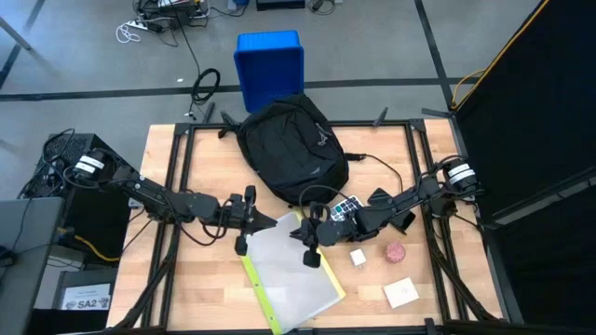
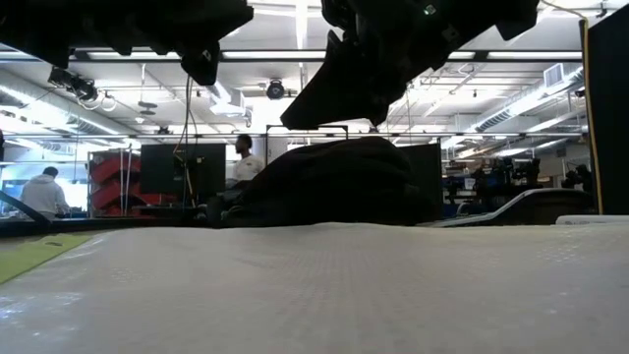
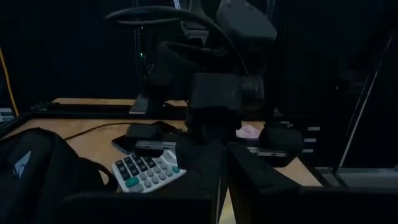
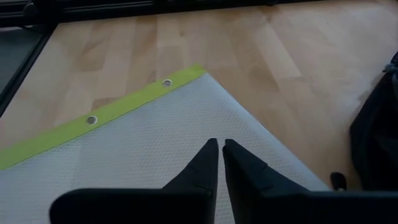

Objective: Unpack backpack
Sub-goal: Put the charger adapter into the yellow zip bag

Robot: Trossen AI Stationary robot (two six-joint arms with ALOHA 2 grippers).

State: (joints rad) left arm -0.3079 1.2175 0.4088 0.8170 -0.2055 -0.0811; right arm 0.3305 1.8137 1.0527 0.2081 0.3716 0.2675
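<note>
On the wooden table (image 1: 200,298) I see the backpack (image 1: 291,147) lying flat at the far middle, its black fabric rounded into an oval, with the blue bin (image 1: 269,63) on the floor just beyond the table's far edge. From table height the backpack (image 2: 339,182) shows as a dark hump across the middle of the view.

Nearer to me lies a translucent folder (image 1: 291,272) with a yellow-green spine, angled across the centre of the table. My right gripper (image 1: 310,253) hangs over the folder's far part, and its two fingers are pressed together with nothing between them; the right wrist view shows them (image 4: 219,163) pointing down at the folder's textured sheet (image 4: 137,155), close to the green strip with its two metal eyelets.

My left gripper (image 1: 241,244) sits at the folder's left far corner, fingers closed as well and gripping nothing I can make out. Its wrist camera looks across at the right arm and at a calculator (image 3: 146,170) lying on the wood beside the backpack's edge.

From above, the calculator (image 1: 346,208) rests just under the right arm, near the backpack's lower right side. To the right of the folder I see a small white cube (image 1: 358,257), a pinkish round object (image 1: 396,251) and a white card (image 1: 401,293), all apart from each other.

Beyond the table, two people stand in the room.
</note>
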